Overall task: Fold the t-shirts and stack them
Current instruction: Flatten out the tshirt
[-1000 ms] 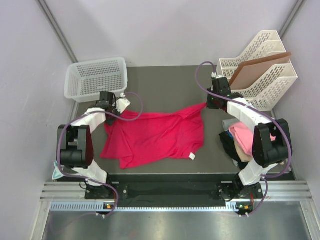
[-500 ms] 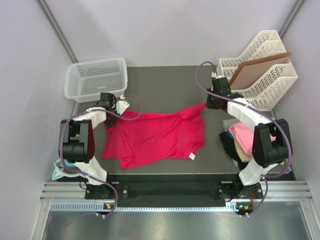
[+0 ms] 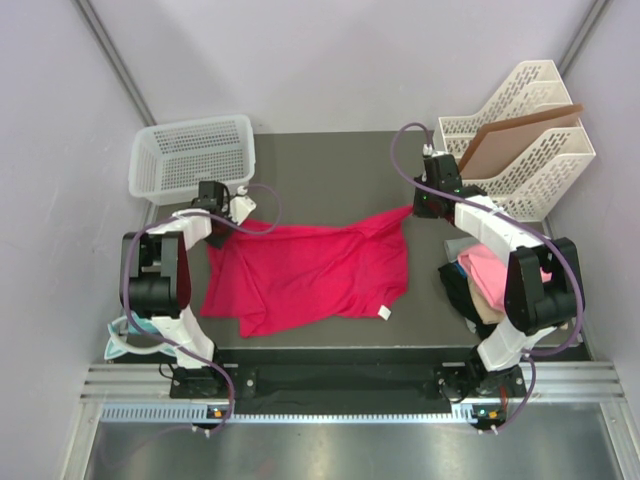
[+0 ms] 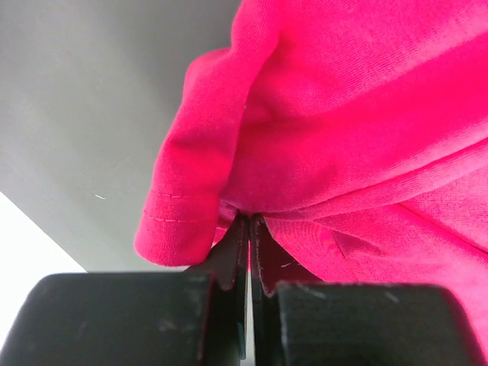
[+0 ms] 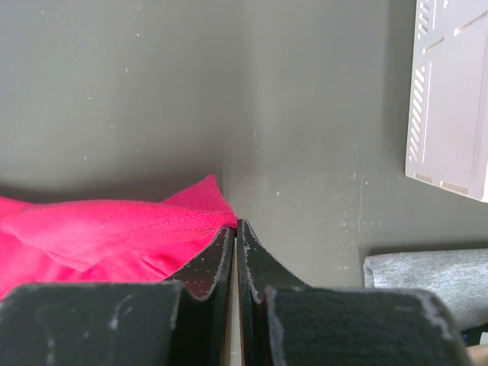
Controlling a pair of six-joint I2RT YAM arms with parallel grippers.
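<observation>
**A:** Where does the shirt (image 3: 310, 270) lie?

**B:** In the middle of the tabletop (image 3: 330, 165). It is crimson and spread out but rumpled, with its long axis running left to right.

**A:** And the pincers?

**B:** One is at each far corner. The left pincer (image 4: 248, 229) is pressed together on a fold beside the sleeve hem, far left. The right pincer (image 5: 235, 229) is pressed together on the pointed tip of cloth, far right.

**A:** So which way is the cloth from them?

**B:** Toward the near side from both, and inward: right of the left pincer, left of the right one. The far edge runs between them.

**A:** Which arm is closer to the bulk?

**B:** The left, I'd judge, since more cloth is bunched just beside it. The right has only a thin tip.

**A:** What does the next move call for?

**B:** Probably both corners moving together, either apart along that edge to flatten it or toward the near side to fold. The thin right tip could slip.

**A:** And the other shirts?

**B:** They sit in a pile (image 3: 488, 272) of pink, beige and black, near right under the right arm and apart from this one.
</observation>
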